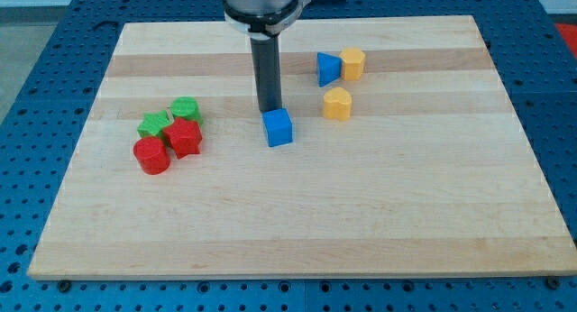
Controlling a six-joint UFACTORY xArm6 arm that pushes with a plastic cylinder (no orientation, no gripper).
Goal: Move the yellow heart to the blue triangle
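You're looking at a lab or robotics test bench: a pale wooden worktop (433, 213) lies on a blue perforated metal base (36, 68) with a regular grid of holes, and a metal-collared robot arm (263, 5) hangs over small coloured plastic blocks.

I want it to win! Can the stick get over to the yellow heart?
Probably yes. My tip sits just behind the blue cube, and the board between it and the yellow heart looks bare.

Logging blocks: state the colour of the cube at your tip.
Blue cube, camera view, below my tip.
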